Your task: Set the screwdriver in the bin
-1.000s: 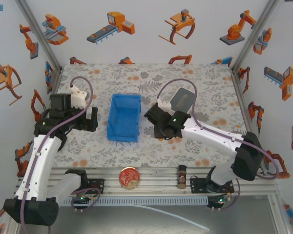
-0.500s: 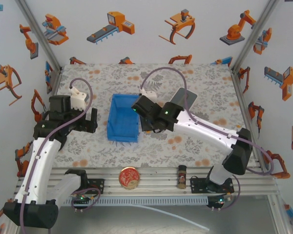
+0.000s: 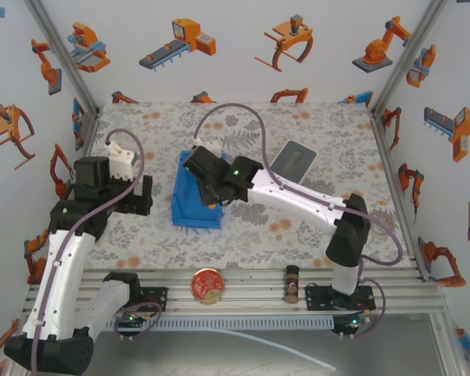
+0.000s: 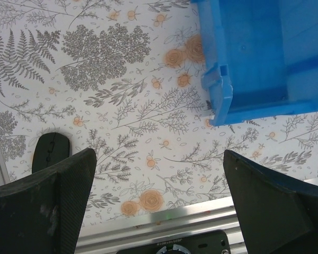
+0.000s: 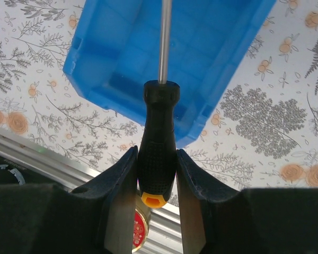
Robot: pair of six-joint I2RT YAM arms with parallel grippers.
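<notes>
Top view: the right arm stretches across the floral table (image 3: pixel 313 227), and the right gripper (image 3: pixel 210 188) hangs over the blue bin (image 3: pixel 189 211), hiding much of it. The left gripper (image 3: pixel 141 196) hovers near the bin's left wall, apart from it. A white box with a grey top (image 3: pixel 294 162) lies to the right, well apart.

Left wrist view: the left gripper's two fingers are spread wide with nothing between them, above bare tablecloth. A corner of the bin sits at upper right.

Right wrist view: the right gripper's fingers are clenched on the black handle of the screwdriver (image 5: pixel 158 143), near its orange end. The thin metal shaft points away over the bin's open inside. The handle hangs above the bin's end wall and the table just outside it.

To do this step well, it seems wise to carry the handle over the bin's middle so the whole tool lies above the bin's floor, lower it a little, then let go. Released here, the handle could catch the rim and tip out.
</notes>
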